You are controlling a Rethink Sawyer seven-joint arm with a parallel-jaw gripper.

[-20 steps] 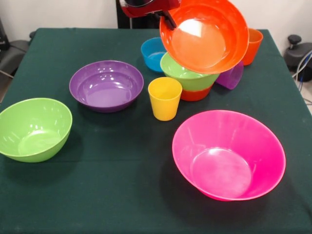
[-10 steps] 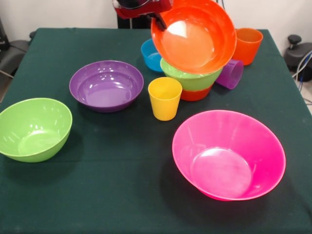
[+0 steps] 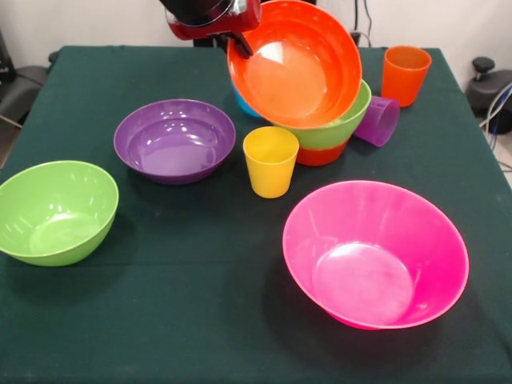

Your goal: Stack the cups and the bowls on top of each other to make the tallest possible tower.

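A: Bowls first, from the table's left edge: the green bowl point(image 3: 56, 211) sits upright there, alone, and the purple bowl point(image 3: 174, 139) stands toward the far side, left of the middle. All look like thin, glossy plastic: light, stiff, probably slippery, so I'd take any of them by the rim.

B: And the gripper point(image 3: 238, 40)?

A: It pinches the far-left rim of the large orange bowl point(image 3: 294, 64), which hangs tilted, its mouth facing the near edge, above the tower point(image 3: 324, 138). That tower is a green bowl nested in a small orange one, near the far edge, right of the middle.

B: Cups?

A: The yellow cup point(image 3: 270, 162) stands upright just beside the tower's near-left side. The purple cup point(image 3: 379, 121) lies on its side against the tower's right; the orange cup point(image 3: 404, 75) stands by the far right corner. The pink bowl point(image 3: 375, 254) sits near the near right corner.

B: Hidden?

A: The blue bowl point(image 3: 241, 102) shows only a sliver behind the lifted bowl, and the arm is cut off above.
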